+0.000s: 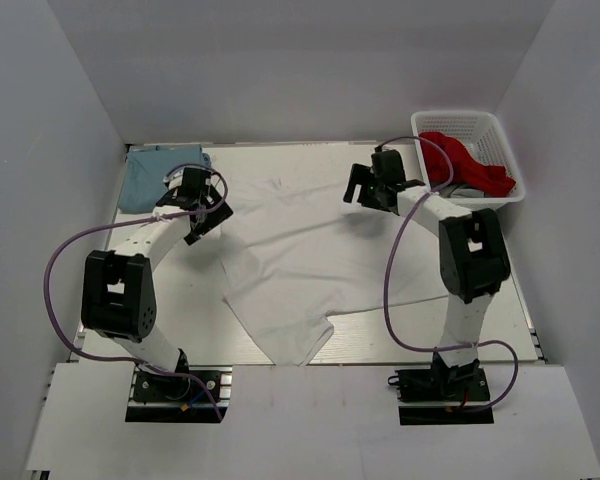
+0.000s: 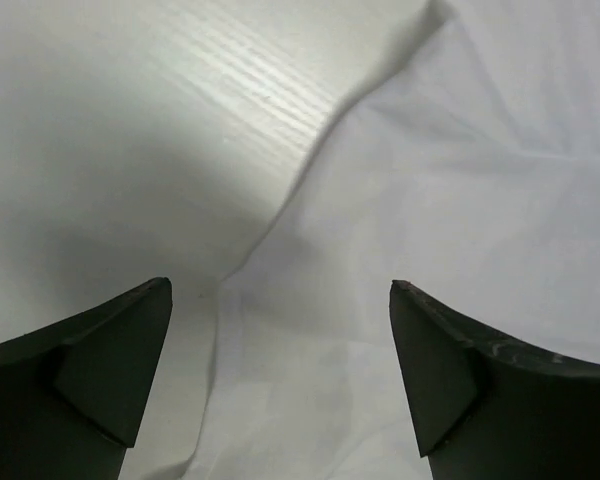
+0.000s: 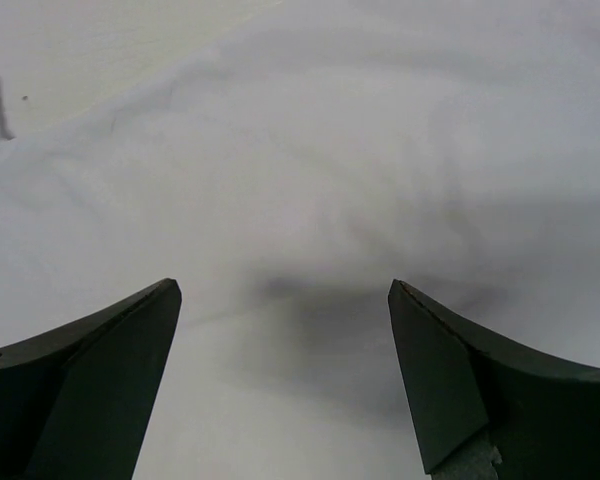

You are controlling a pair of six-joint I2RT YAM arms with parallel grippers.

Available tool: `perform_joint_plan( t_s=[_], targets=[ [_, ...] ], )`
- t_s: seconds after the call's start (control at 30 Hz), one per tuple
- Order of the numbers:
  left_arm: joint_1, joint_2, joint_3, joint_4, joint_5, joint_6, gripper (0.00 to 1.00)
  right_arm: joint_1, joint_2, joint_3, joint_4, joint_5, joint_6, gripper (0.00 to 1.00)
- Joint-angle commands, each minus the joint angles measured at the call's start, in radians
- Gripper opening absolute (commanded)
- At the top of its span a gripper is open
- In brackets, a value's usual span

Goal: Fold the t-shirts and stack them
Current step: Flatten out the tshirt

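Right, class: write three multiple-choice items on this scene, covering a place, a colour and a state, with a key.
1. Where on the table does the light blue t-shirt lie? A near right corner; B far left corner; C dead centre.
2. What colour is the garment in the basket? A red; B green; C yellow.
3. How is the left gripper? A shut on cloth; B open over the white t-shirt's edge; C out of view.
Key: 1 B, it sits far left; 2 A, red cloth shows above the rim; 3 B, its jaws stand wide apart.
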Motion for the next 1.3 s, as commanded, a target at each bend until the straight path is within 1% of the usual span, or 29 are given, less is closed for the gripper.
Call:
perform_joint_plan(
  t_s=[0.0,0.03,0.07,0.1,0.13,0.17,0.23,0.33,0.4,0.43,0.47,0.53,0.57,0.63,0.67,0.73,0.77,0.8,0.83,0.9,0.93,0.97,1.0,1.03,1.13,1.17,1.2,1.27],
  targets=[
    [-0.005,-0.026,0.055,0.06,0.063,0.072,1.0,-0.006,-0.176,-0.059,-0.018,0.071,-0.026,0.9],
    [-0.014,-0.01,0.064,0.091,0.122,0.107,1.0,-0.009,-0.203,-0.122,-0.018,0.091,-0.018,0.9],
    [-0.015,0.008,0.078,0.112,0.161,0.124,1.0,-0.009,-0.279,-0.195,-0.018,0.119,0.003,0.9],
    [-0.015,0.028,0.078,0.134,0.205,0.135,1.0,-0.009,-0.303,-0.228,-0.027,0.122,0.014,0.9],
    [-0.024,0.074,0.09,0.176,0.285,0.146,1.0,-0.009,-0.341,-0.282,-0.033,0.117,0.022,0.9],
    [-0.024,0.1,0.099,0.192,0.316,0.158,1.0,-0.012,-0.372,-0.331,-0.046,0.107,0.037,0.9],
    [-0.047,0.157,0.139,0.217,0.357,0.158,1.0,-0.015,-0.406,-0.397,-0.081,0.09,0.062,0.9],
    [-0.056,0.278,0.226,0.217,0.367,0.193,1.0,-0.016,-0.443,-0.492,-0.096,0.05,0.06,0.9],
    [-0.056,0.347,0.331,0.208,0.379,0.227,1.0,-0.02,-0.455,-0.533,-0.109,0.045,0.053,0.9],
    [-0.056,0.423,0.373,0.191,0.388,0.236,1.0,-0.026,-0.458,-0.556,-0.119,0.045,0.048,0.9],
    [-0.056,0.462,0.46,0.142,0.388,0.236,1.0,-0.02,-0.461,-0.576,-0.122,0.036,0.044,0.9],
    [-0.056,0.537,0.547,0.087,0.373,0.245,1.0,-0.024,-0.455,-0.598,-0.127,0.024,0.042,0.9],
    [-0.056,0.598,0.606,0.059,0.364,0.245,1.0,-0.026,-0.452,-0.607,-0.125,0.01,0.042,0.9],
    [-0.042,0.655,0.667,0.03,0.364,0.245,1.0,-0.027,-0.429,-0.612,-0.124,-0.016,0.042,0.9],
    [-0.033,0.685,0.732,0.013,0.354,0.245,1.0,-0.027,-0.426,-0.61,-0.119,-0.037,0.047,0.9],
    [-0.033,0.775,0.805,-0.03,0.304,0.256,1.0,-0.027,-0.397,-0.604,-0.113,-0.076,0.048,0.9],
    [-0.033,0.812,0.898,-0.05,0.287,0.256,1.0,-0.026,-0.391,-0.598,-0.113,-0.08,0.056,0.9],
    [-0.033,0.85,0.947,-0.064,0.287,0.274,1.0,-0.026,-0.387,-0.589,-0.116,-0.08,0.059,0.9],
    [-0.033,0.928,1.043,-0.075,0.304,0.288,1.0,-0.024,-0.381,-0.587,-0.116,-0.085,0.057,0.9],
    [-0.033,1.008,1.146,-0.084,0.336,0.301,1.0,-0.027,-0.384,-0.578,-0.101,-0.102,0.053,0.9],
    [-0.033,1.075,1.238,-0.084,0.353,0.313,1.0,-0.024,-0.387,-0.571,-0.104,-0.103,0.044,0.9],
    [-0.033,1.099,1.266,-0.061,0.392,0.324,1.0,-0.024,-0.389,-0.557,-0.118,-0.094,0.036,0.9],
    [-0.033,1.11,1.277,-0.035,0.402,0.324,1.0,-0.026,-0.387,-0.537,-0.122,-0.099,0.027,0.9],
    [-0.033,1.11,1.261,0.037,0.402,0.324,1.0,-0.026,-0.39,-0.532,-0.127,-0.103,0.025,0.9],
    [-0.033,1.101,1.268,0.144,0.391,0.313,1.0,-0.024,-0.406,-0.517,-0.115,-0.137,0.011,0.9],
    [-0.033,1.101,1.297,0.145,0.405,0.304,1.0,-0.023,-0.43,-0.517,-0.11,-0.142,0.014,0.9],
    [-0.033,1.101,1.366,0.145,0.417,0.304,1.0,-0.024,-0.439,-0.514,-0.093,-0.152,0.002,0.9],
    [-0.033,1.062,1.398,0.145,0.443,0.304,1.0,-0.024,-0.494,-0.503,-0.093,-0.148,-0.002,0.9]
  ],
)
